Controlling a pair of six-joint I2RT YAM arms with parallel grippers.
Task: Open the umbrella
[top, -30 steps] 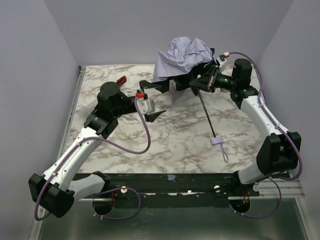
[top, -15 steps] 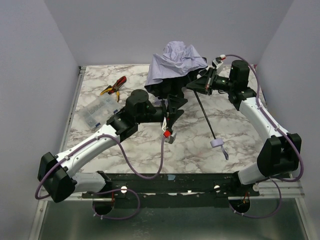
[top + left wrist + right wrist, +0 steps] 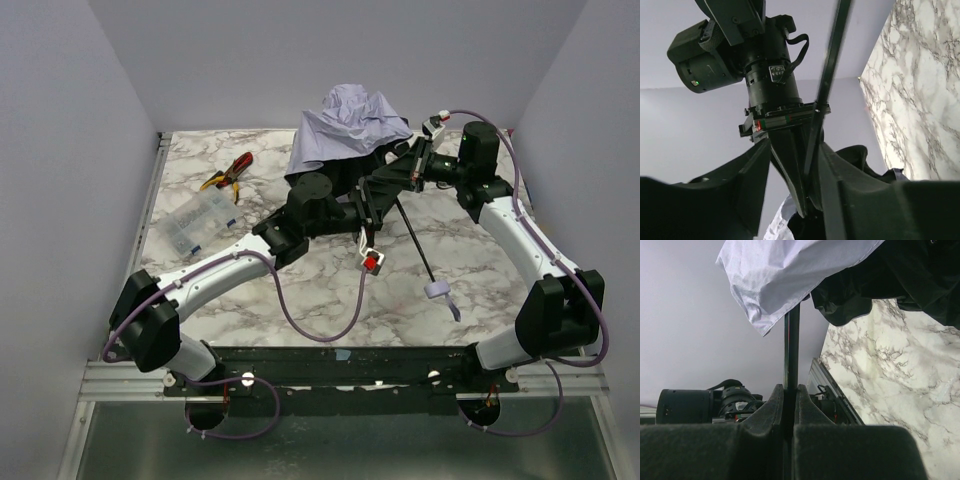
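While right gripper (image 3: 790, 390) clamps umbrella (image 3: 350, 125), left gripper (image 3: 795, 150) straddles shaft (image 3: 415, 240) near back edge (image 3: 250, 131).

In the upper left of the top view you have red-and-yellow pliers (image 3: 228, 172) lying on the marble bench (image 3: 480, 270), near its far left corner. Just below them in the frame sits a clear plastic box (image 3: 200, 220), compartmented and lying flat.

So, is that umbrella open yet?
Not open: the umbrella canopy droops in crumpled folds instead of spreading taut, though its shaft is extended.
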